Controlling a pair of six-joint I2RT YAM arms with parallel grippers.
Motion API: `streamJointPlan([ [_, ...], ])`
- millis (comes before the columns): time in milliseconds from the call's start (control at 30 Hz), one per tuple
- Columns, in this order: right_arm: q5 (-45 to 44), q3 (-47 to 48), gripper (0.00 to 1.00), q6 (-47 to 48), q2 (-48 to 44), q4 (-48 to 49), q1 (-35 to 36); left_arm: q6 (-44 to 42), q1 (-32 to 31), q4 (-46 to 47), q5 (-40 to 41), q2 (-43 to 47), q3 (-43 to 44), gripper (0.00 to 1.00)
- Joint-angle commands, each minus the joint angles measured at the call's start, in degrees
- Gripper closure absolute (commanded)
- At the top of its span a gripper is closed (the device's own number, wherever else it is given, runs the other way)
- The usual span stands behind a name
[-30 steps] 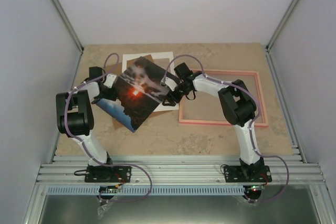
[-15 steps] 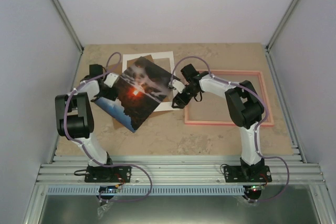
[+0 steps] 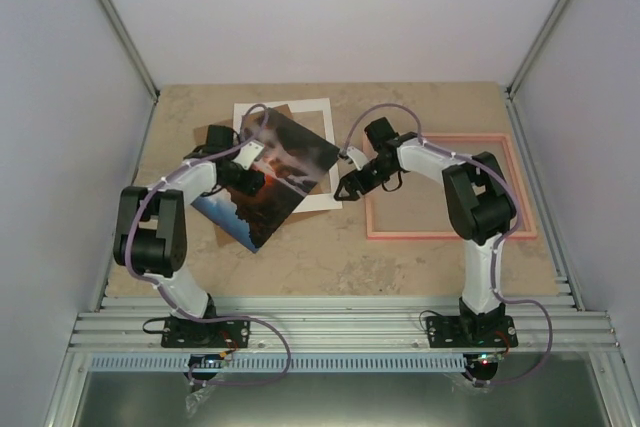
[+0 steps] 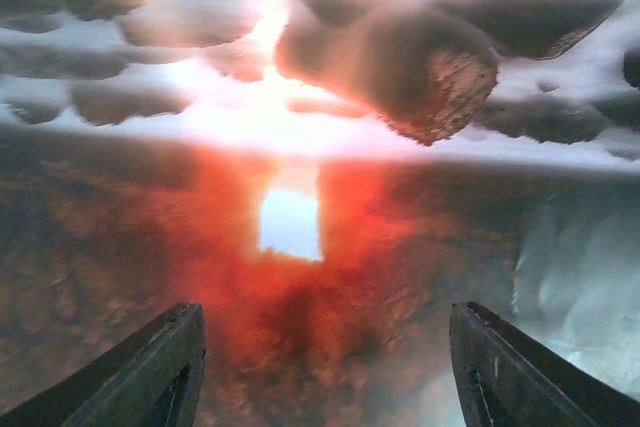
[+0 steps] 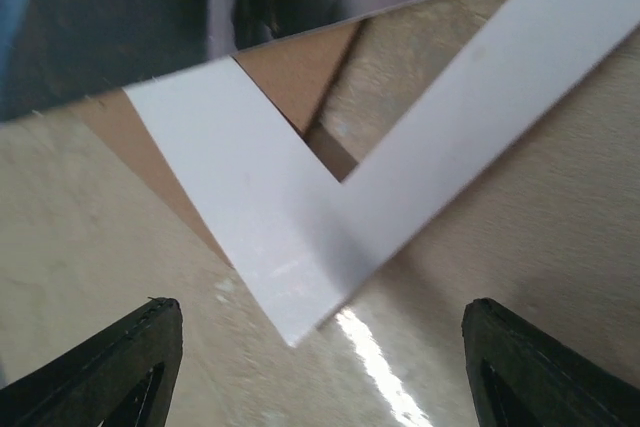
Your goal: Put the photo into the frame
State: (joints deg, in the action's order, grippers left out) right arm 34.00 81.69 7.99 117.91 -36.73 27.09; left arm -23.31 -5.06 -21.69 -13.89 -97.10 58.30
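Two hands are released here, each with its fingers spread wide and nothing between them. The left hand point(image 3: 258, 169) hangs over the middle of the photo point(image 3: 295, 167), and its wrist view shows only the red sunset under the spread fingers point(image 4: 140, 377); if the tips touch the print I cannot tell. The photo lies face up and turned askew on top of the white mat point(image 3: 322, 112) and the brown backing board point(image 5: 300, 77), apart from the pink frame point(image 3: 450, 235), which lies flat on the tabletop point(image 3: 330, 257) to the right. The right hand point(image 3: 346, 187) is between the mat and the frame, low over the near corner of the mat. I judge the print to be light, thin and easy to bend, with a glossy face that slides easily and takes marks. Lying flat, it gives almost no thickness to pinch from above. The better place to take hold is probably a corner or an edge that sticks out beyond the mat, with a gentle grip so that the paper does not crease
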Motion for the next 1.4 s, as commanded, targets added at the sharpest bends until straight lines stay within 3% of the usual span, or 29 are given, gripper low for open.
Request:
streamJointPlan([
  [0, 11.33, 0.36, 0.24, -9.71, 3.12, 3.91, -0.51, 3.23, -1.96, 4.22, -0.76, -1.91, -1.14, 0.31],
  [300, 17.39, 0.02, 0.27, -19.13, 9.53, 8.12, -4.21, 5.48, -2.91, 7.13, 0.97, -4.17, -2.37, 0.32],
  [733, 27.98, 0.80, 0.54, -34.27, 14.23, 22.71, -5.80, 6.34, -4.43, 8.85, 2.35, -5.81, -3.78, 0.32],
  [800, 24.44, 1.96, 0.46, -32.38, 12.95, 19.70, -5.91, 6.69, -4.52, 8.92, 3.05, -5.91, -3.58, 0.32],
  [900, 12.47, 2.06, 0.31, -30.42, 7.77, 12.10, -6.00, 7.20, -4.60, 9.55, 4.25, -5.44, -3.73, 0.32],
  [1067, 1.63, -2.66, 0.27, -33.85, 0.81, 8.71, -5.06, 8.31, -4.70, 10.79, 4.66, -5.33, -3.94, 0.32],
  [1367, 1.22, -0.31, 0.24, -37.78, 4.61, 9.19, -2.51, 9.77, -5.51, 12.32, 4.79, -5.73, -4.20, 0.32],
])
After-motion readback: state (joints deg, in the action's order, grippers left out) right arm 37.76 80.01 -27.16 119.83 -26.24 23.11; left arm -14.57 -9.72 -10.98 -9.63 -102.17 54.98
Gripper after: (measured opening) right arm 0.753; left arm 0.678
